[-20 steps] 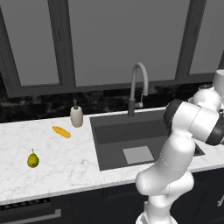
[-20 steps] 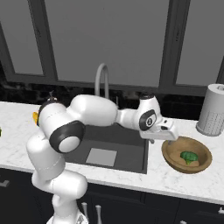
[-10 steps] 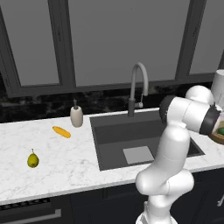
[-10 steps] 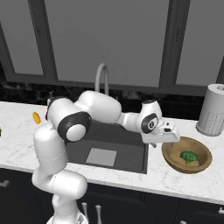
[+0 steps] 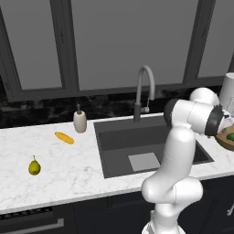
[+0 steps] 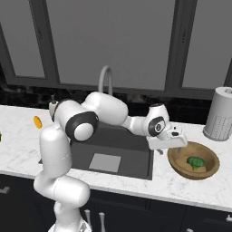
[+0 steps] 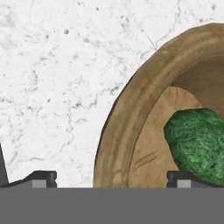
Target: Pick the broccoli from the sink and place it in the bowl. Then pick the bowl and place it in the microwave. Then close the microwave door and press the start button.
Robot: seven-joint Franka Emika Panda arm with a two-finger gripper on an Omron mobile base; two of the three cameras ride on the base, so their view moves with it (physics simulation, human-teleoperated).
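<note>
Broccoli (image 6: 195,161) sits inside the bowl (image 6: 179,165), so step one looks done; judging next step is grabbing the bowl for the microwave. The bowl stands on the table (image 6: 136,179) just right of the sink (image 6: 131,147), well short of the paper towel roll (image 6: 221,113) behind it.

My gripper (image 6: 177,141) hangs just over the bowl's near-left rim, on the side toward the sink. In the hand view the rim (image 7: 127,118) runs up between my two fingertips (image 7: 41,178), one tip over bare marble outside the bowl, the other over the inside beside the broccoli (image 7: 199,138). So the fingers are spread apart, straddling the wall, nothing between them yet. That placement makes sense: a wide, shallow bowl can't be spanned, so a rim pinch is the only hold. Rim looks thick and sloped, so the pinch may slip or tip the bowl; broccoli lies close to the inner finger and could get nudged.

I'm low over the rim but can't tell whether the tips touch it.

Left of the sink, well apart from the bowl: soap bottle (image 5: 80,121), a yellow thing (image 5: 64,137) that looks like a corn cob, and a pear (image 5: 34,167). None matter to the grasp. Faucet (image 5: 144,93) stands behind the sink, clear of my arm's line.
</note>
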